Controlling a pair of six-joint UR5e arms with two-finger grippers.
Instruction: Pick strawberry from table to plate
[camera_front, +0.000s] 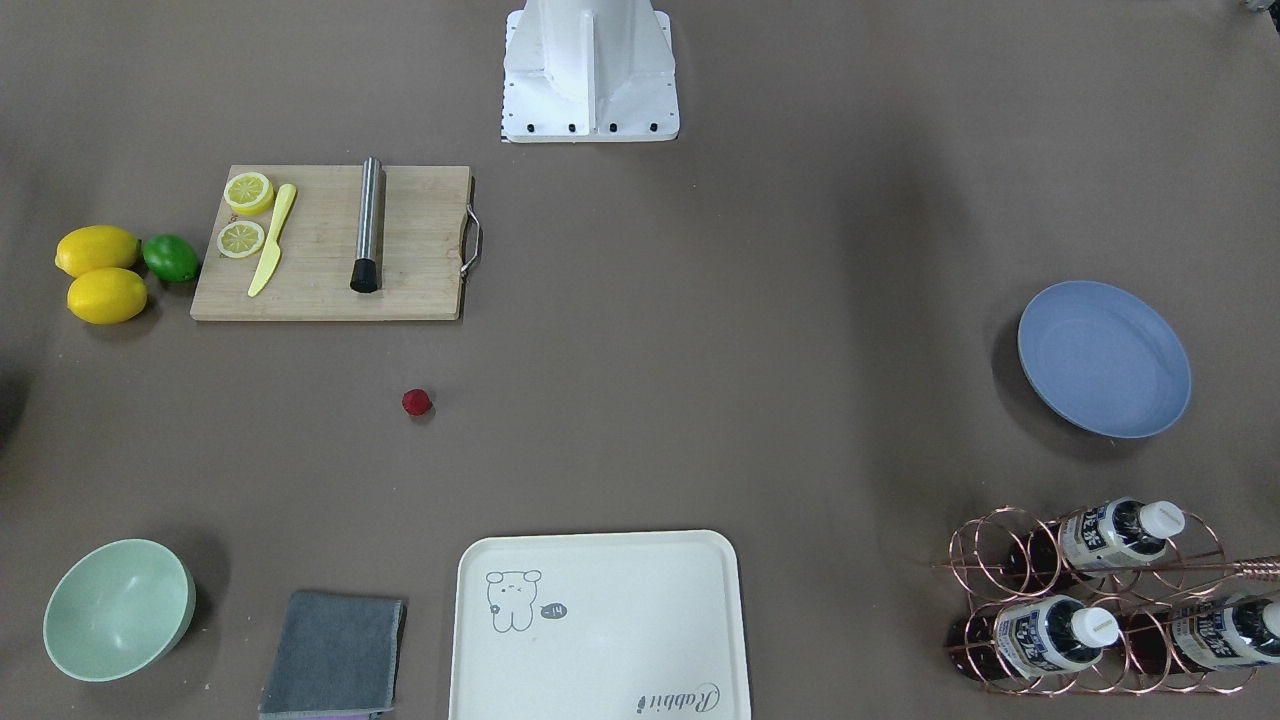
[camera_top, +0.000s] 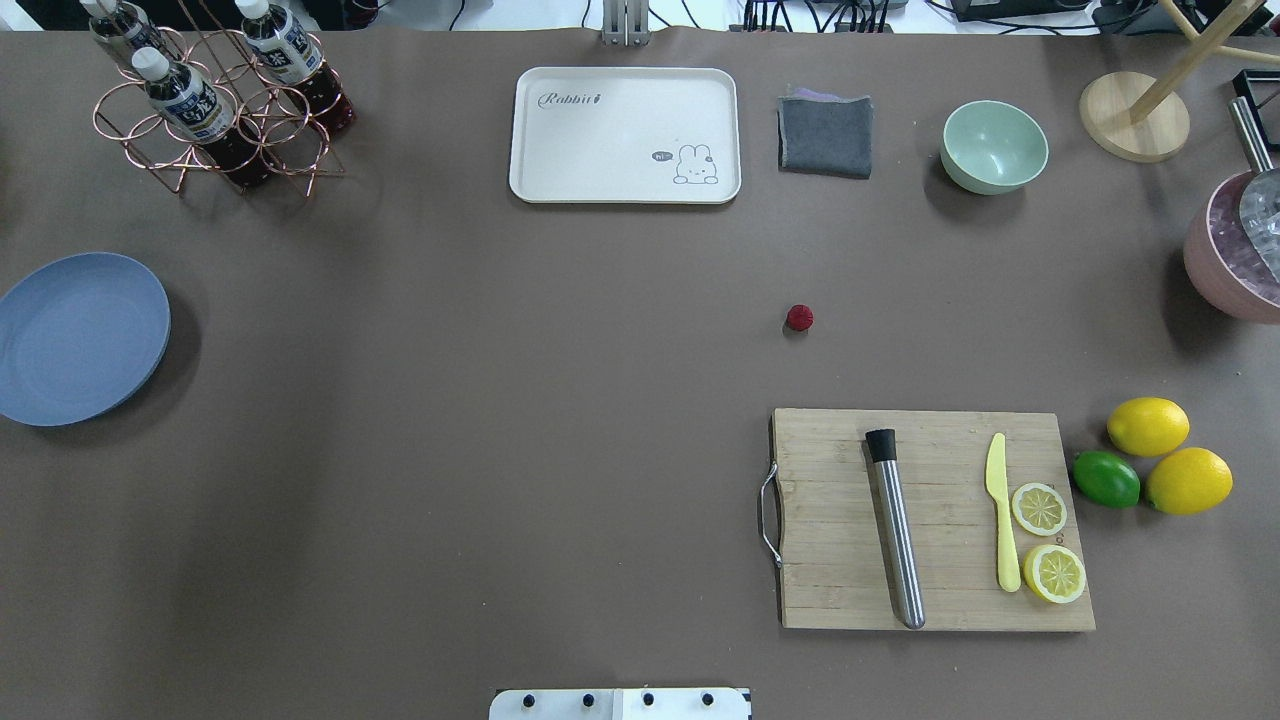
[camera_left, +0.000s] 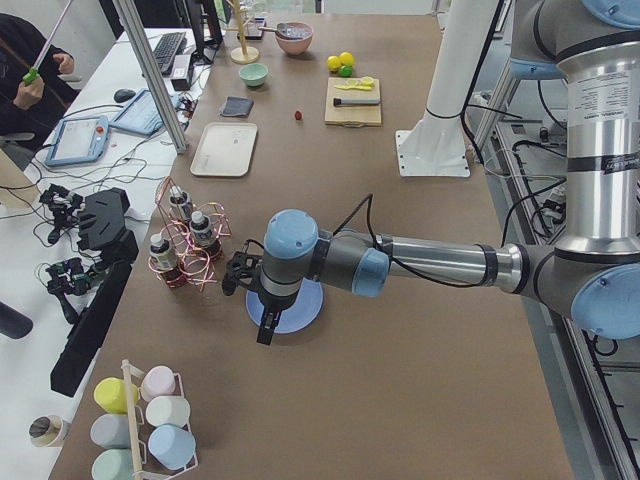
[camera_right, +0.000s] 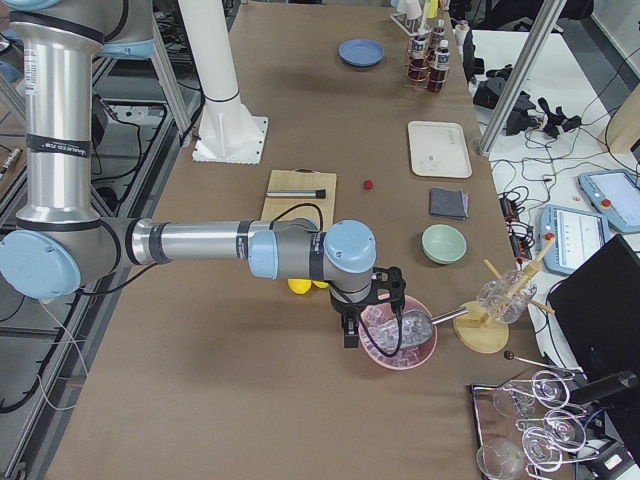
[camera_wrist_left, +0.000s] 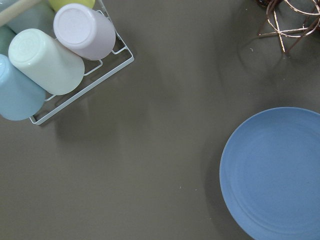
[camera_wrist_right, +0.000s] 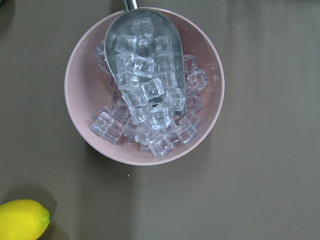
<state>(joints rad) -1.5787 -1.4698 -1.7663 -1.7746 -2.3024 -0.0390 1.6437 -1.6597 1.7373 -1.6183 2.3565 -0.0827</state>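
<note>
The strawberry (camera_top: 799, 318) (camera_front: 417, 402), small and dark red, lies alone on the brown table (camera_top: 500, 400), between the cutting board and the cream tray. Far from it, at the table's left end, sits the blue plate (camera_top: 80, 337) (camera_front: 1104, 372) (camera_wrist_left: 275, 175) with nothing on it. My left gripper (camera_left: 266, 328) hangs over the plate's edge. It shows only in the exterior left view, so I cannot tell whether it is open or shut. My right gripper (camera_right: 372, 328) hovers above the pink bowl of ice at the opposite end. Its state cannot be told either.
A wooden cutting board (camera_top: 940, 600) carries a steel muddler, a yellow knife and lemon slices; two lemons and a lime (camera_top: 1106, 479) lie beside it. Along the far edge: bottle rack (camera_top: 215, 110), cream tray (camera_top: 625, 135), grey cloth (camera_top: 825, 133), green bowl (camera_top: 994, 146), pink ice bowl (camera_wrist_right: 145, 85). A cup rack (camera_wrist_left: 60, 60) stands near the plate.
</note>
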